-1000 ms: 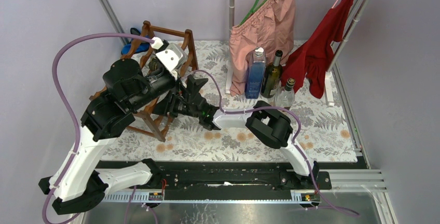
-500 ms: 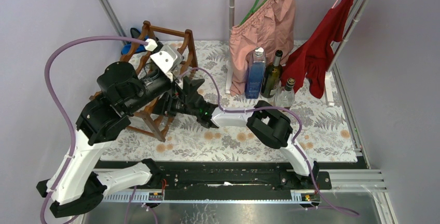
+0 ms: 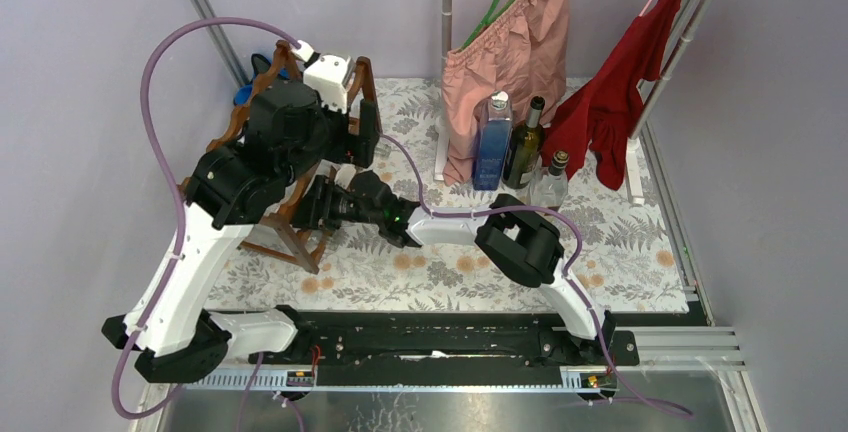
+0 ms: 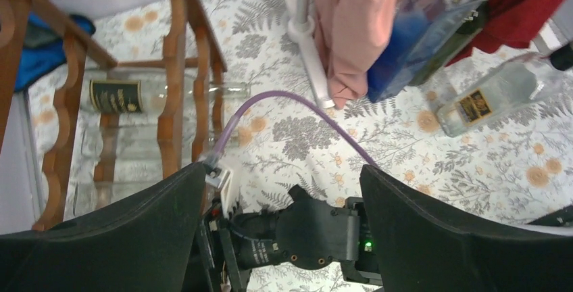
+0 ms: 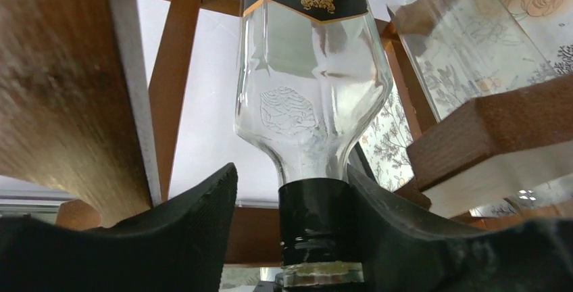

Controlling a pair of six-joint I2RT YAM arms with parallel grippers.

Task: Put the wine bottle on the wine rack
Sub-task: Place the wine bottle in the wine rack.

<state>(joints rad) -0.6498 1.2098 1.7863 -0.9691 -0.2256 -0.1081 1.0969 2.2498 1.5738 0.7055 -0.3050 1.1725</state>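
The reddish-brown wooden wine rack [image 3: 297, 235] stands at the table's far left. A clear glass bottle with a black label [image 5: 314, 103] lies in it, neck toward me; the left wrist view shows it lying across the rails [image 4: 118, 96]. My right gripper [image 3: 318, 204] is low at the rack's front. Its jaws [image 5: 290, 170] stand open around the bottle's black-banded neck. The right finger touches the neck; the left finger is apart from it. My left gripper [image 3: 362, 142] hovers above the rack's right end, wide open and empty [image 4: 282, 168].
A blue bottle [image 3: 492, 142], a dark green bottle [image 3: 523, 142] and a clear bottle [image 3: 550, 180] stand at the back. Pink [image 3: 510, 52] and red [image 3: 620, 82] garments hang on poles behind them. A second clear bottle [image 5: 459, 35] lies in the rack.
My left arm has lowered and swung back over the top of the rack. My right gripper has stayed at the bottle's neck by the rack.
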